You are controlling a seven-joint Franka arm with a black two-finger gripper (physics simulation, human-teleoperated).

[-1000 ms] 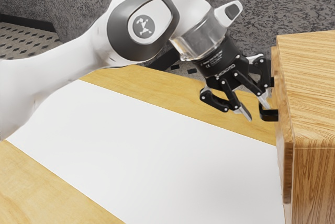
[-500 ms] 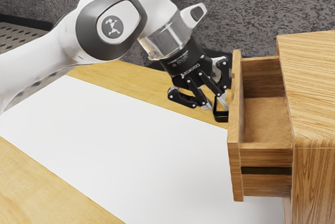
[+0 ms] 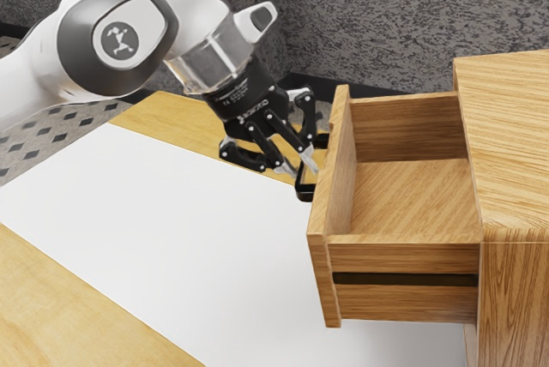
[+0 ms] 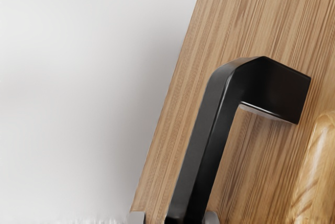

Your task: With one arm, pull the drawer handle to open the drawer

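- Now, the drawer (image 3: 403,204) stands well out of the cabinet (image 3: 506,170) at the exterior view's right, its wooden inside open to see; I judge the opening largely done.
- The end effector (image 3: 307,164) is closed narrow on the black handle (image 3: 304,192) at the drawer's front, one finger on each side of the bar, so a pull carries the front along.
- The arm (image 3: 111,41) reaches in from the exterior view's left, low over the tabletop (image 3: 51,315), wrist tilted down toward the drawer.
- From the wrist, the handle (image 4: 209,145) runs right under the hand.
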